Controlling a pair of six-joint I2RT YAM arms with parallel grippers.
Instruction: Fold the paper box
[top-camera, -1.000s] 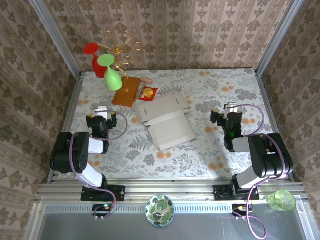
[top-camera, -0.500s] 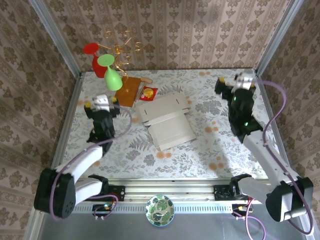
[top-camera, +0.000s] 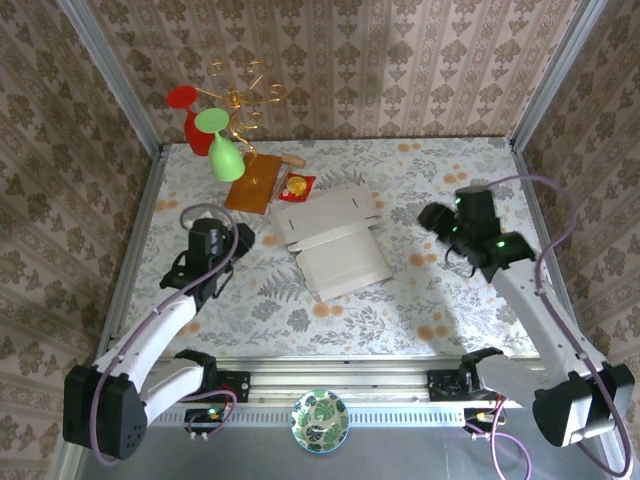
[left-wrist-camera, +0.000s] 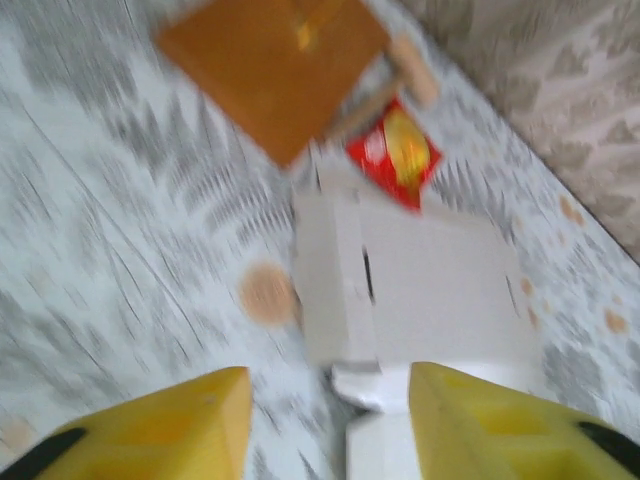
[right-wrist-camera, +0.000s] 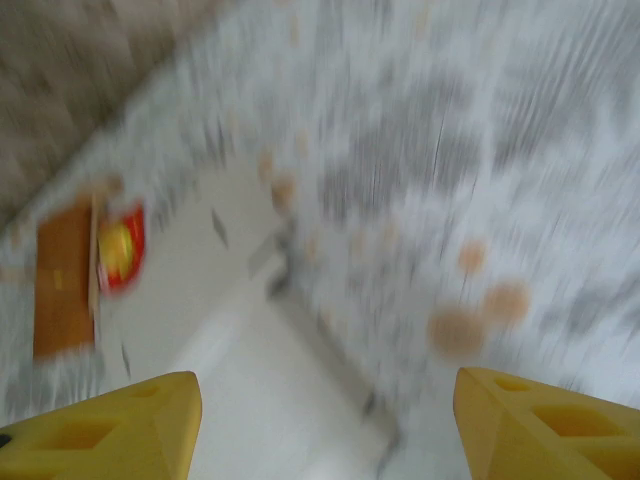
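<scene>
The paper box lies flat and unfolded in the middle of the table, off-white, with flaps and creases. My left gripper hovers left of it, a gap of tablecloth between them. In the left wrist view its yellow fingers stand apart with nothing between them, and the paper box lies just ahead. My right gripper hangs right of the box, apart from it. In the blurred right wrist view its fingers are wide apart and empty above the paper box.
A brown wooden board and a red packet lie just behind the box. A red glass, a green glass and a gold wire stand sit at the back left. Metal frame posts border both sides.
Both arms have unfolded from beside their bases. The left gripper now sits left of the box. The right gripper swung out to the back right, then came in toward the box.
</scene>
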